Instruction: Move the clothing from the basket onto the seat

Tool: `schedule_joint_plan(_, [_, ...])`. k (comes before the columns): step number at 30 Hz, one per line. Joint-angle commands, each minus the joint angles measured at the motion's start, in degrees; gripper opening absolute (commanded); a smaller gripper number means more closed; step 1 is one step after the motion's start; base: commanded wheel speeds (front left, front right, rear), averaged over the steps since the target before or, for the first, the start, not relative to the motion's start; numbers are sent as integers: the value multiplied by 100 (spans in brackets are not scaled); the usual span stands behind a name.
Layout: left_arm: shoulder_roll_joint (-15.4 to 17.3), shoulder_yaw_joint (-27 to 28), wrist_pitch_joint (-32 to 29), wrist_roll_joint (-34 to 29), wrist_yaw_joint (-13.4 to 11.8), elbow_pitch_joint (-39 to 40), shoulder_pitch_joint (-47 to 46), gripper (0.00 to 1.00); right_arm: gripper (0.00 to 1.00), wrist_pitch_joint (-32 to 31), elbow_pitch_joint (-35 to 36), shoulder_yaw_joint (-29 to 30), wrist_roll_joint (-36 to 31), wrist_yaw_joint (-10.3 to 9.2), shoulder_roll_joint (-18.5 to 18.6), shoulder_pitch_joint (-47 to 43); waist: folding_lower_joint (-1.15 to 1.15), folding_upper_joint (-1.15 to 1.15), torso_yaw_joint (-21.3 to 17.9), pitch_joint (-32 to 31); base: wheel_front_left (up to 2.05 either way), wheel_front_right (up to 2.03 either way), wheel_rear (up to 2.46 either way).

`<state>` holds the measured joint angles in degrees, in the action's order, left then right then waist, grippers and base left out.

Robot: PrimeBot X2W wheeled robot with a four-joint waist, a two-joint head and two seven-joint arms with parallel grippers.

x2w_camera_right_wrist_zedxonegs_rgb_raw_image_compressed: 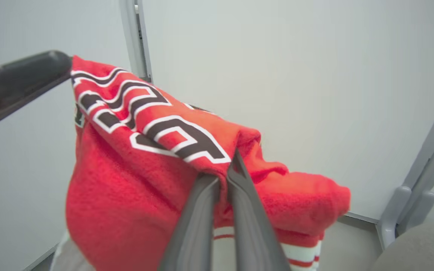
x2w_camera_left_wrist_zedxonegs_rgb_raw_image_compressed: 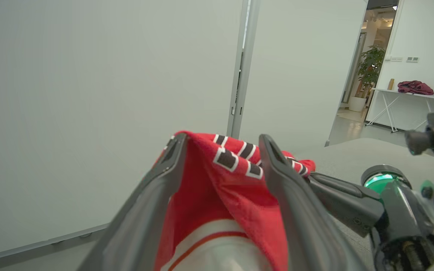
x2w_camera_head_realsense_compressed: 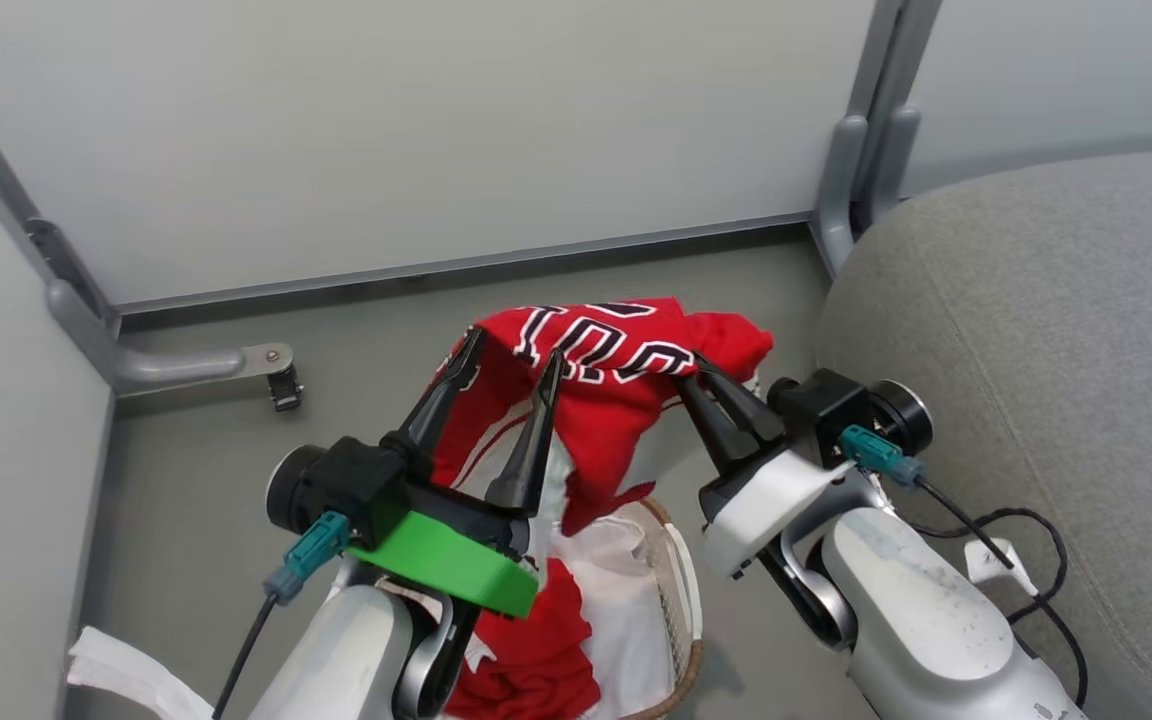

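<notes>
A red jersey (x2w_camera_head_realsense_compressed: 616,360) with black, white-outlined lettering hangs lifted above the basket (x2w_camera_head_realsense_compressed: 681,590), stretched between both grippers. My right gripper (x2w_camera_head_realsense_compressed: 694,378) is shut on the jersey's right fold; its wrist view shows the fingers pinching the jersey (x2w_camera_right_wrist_zedxonegs_rgb_raw_image_compressed: 134,150) at the right gripper (x2w_camera_right_wrist_zedxonegs_rgb_raw_image_compressed: 224,169). My left gripper (x2w_camera_head_realsense_compressed: 508,365) is open, fingers spread, with the jersey (x2w_camera_left_wrist_zedxonegs_rgb_raw_image_compressed: 232,180) draped over and between the tips of the left gripper (x2w_camera_left_wrist_zedxonegs_rgb_raw_image_compressed: 222,141). More red and white clothing (x2w_camera_head_realsense_compressed: 536,660) lies in the basket on the white liner (x2w_camera_head_realsense_compressed: 626,560). The grey seat (x2w_camera_head_realsense_compressed: 1036,330) rises at the right.
Pale partition walls close off the back and left. A grey post foot (x2w_camera_head_realsense_compressed: 841,200) stands next to the seat, and a bracket with a small caster (x2w_camera_head_realsense_compressed: 281,385) sits on the floor at left. A white cloth (x2w_camera_head_realsense_compressed: 126,670) lies at lower left. A black cable (x2w_camera_head_realsense_compressed: 1026,530) trails by the right arm.
</notes>
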<state>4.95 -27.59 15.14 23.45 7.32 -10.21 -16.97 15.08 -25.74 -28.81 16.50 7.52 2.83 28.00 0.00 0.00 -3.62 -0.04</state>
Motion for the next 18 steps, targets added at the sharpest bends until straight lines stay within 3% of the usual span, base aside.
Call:
schedule_joint_plan(1, [39, 55, 1, -77, 24, -5, 90, 100, 0, 14, 89, 131, -59, -6, 22, -143, 0, 0, -453, 59, 0, 0, 0])
schedule_joint_plan(5, [24, 85, 1, -128, 24, 1, 168, 100, 0, 14, 335, 534, -181, -6, 22, -338, 0, 0, -1001, 115, 0, 0, 0])
schedule_joint_plan(14, [-32, 189, 0, -164, 24, 74, 234, 100, 0, 14, 610, 833, -353, -6, 19, -654, 0, 0, -2427, 319, 0, 0, 0])
schedule_joint_plan(18, [-70, -42, 0, -123, 24, 22, 74, 100, 0, 14, 713, 1159, -452, -6, 20, -781, 0, 0, -2694, 481, 0, 0, 0])
